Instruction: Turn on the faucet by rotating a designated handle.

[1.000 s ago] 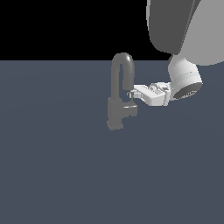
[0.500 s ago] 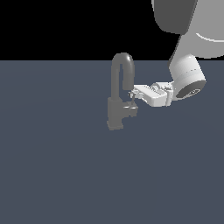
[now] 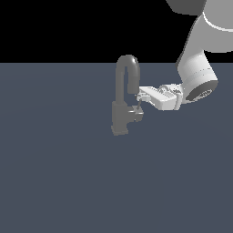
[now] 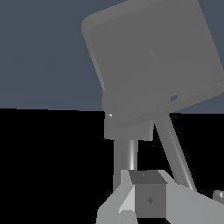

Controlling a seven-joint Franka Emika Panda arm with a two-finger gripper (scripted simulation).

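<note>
The grey faucet (image 3: 124, 98) stands on the dark floor, its boxy base (image 3: 122, 119) under an arched spout. The handle (image 3: 138, 108) is a thin lever rising from the base on the exterior view's right. My gripper (image 3: 141, 96) reaches in level from that side and meets the lever's upper end, just below the spout's mouth. In the wrist view the faucet (image 4: 153, 61) fills the frame, and the handle (image 4: 127, 154) is a thin rod running down behind my right-hand finger. My gripper (image 4: 148, 204) has its pale fingers (image 4: 114, 209) pressed against one side of that rod, not shut on it.
The flat dark blue-grey floor (image 3: 68, 182) spreads all around the faucet, with black background above it. My white arm (image 3: 200, 68) comes down from the upper corner on the exterior view's right.
My upper arm has swung toward the exterior view's right and the wrist has turned slightly. The fingertips stay at the handle's end, which has hardly moved.
</note>
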